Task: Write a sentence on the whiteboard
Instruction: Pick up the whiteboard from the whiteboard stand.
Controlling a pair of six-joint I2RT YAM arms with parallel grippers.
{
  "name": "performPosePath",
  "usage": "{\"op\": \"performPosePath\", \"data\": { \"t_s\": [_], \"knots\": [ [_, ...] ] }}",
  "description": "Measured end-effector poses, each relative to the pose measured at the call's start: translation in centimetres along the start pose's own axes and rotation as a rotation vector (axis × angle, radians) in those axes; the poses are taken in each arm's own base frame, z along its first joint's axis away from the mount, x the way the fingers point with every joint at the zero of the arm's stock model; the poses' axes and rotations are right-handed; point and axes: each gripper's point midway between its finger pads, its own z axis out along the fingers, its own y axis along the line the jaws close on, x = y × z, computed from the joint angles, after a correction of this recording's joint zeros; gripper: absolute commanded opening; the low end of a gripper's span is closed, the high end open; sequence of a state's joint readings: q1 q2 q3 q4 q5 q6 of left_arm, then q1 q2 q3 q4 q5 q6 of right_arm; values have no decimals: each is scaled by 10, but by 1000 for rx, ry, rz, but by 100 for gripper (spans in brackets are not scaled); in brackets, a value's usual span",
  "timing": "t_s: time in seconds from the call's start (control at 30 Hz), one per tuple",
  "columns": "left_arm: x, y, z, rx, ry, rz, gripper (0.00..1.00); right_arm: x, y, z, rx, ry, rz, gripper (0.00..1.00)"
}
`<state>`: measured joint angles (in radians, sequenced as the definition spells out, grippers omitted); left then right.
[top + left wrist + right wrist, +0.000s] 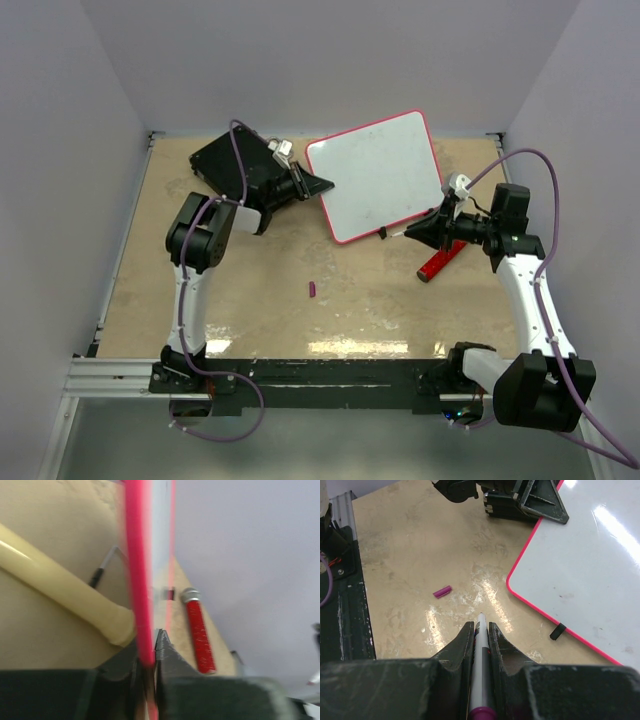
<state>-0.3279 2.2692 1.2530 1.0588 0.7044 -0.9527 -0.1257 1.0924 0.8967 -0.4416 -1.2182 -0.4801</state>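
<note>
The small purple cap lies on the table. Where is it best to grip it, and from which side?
Grip the purple cap across its narrow middle, coming straight down from above. It lies flat on its side on the table, clear of everything else, so both long sides are free.

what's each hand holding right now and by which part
The left hand pinches the whiteboard by its pink rim; the right hand grips the marker around its barrel, tip forward.
</note>
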Motion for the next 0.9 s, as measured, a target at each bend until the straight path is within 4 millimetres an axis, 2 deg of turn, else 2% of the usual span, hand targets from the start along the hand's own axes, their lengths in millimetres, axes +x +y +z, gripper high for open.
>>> {"op": "performPosePath", "data": {
  "t_s": [0.13, 0.47, 0.73, 0.9],
  "knots": [
    [-3, -12, 4, 46, 7, -5, 0, 0, 0, 0, 0, 0, 0, 0],
    [-10, -16, 9, 45, 26, 5, 0, 2, 2, 0, -6, 5, 1, 0],
    [-27, -38, 14, 50, 48, 42, 0, 3, 2, 0, -7, 6, -10, 0],
    [-33, -43, 16, 40, 58, 62, 0, 2, 4, -1, -8, 6, -12, 0]
  ]
}}
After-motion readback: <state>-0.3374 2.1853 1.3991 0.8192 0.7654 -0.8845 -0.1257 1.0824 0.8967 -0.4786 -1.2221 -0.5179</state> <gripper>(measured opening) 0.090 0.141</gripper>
